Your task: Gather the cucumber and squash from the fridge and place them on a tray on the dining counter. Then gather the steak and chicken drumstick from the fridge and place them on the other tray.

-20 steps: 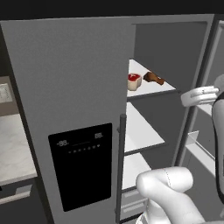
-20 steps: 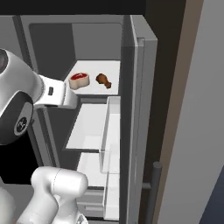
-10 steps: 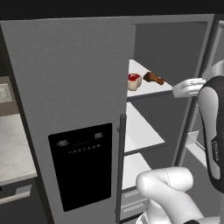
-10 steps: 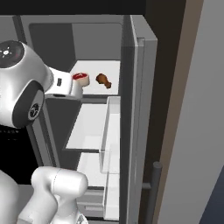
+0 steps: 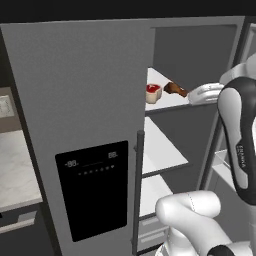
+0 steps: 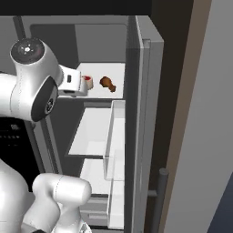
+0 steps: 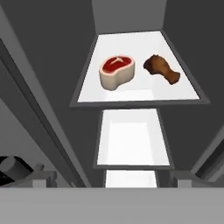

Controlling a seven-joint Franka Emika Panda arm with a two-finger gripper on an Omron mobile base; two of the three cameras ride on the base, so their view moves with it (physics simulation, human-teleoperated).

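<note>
Tool (image 5: 192,96): on my arm, at the right of the left base view, level with the top shelf and just beside the chicken drumstick; jaws released, spread wide, nothing between them. In the right base view I see it at the upper left (image 6: 81,85), partly covering the steak.

Fridge (image 5: 80,115): tall, grey. In the left base view its closed door with a black dispenser panel (image 5: 94,194) and a dark vertical handle (image 5: 137,192) takes the left and centre; the right compartment stands open.

Top shelf (image 7: 140,89): white, in the upper centre of the hand view, carrying both meat items.

Steak (image 7: 116,71): red on top, pale cream rim, lying flat at the shelf's centre-left in the hand view.

Chicken drumstick (image 7: 162,68): dark brown, elongated, lying to the right of the steak in the hand view, near it but apart.

Lower shelves (image 7: 132,138): white, stacked below the top shelf toward the bottom centre of the hand view.

Surface (image 5: 15,172): pale marble, at the left edge of the left base view, beside the fridge.
</note>
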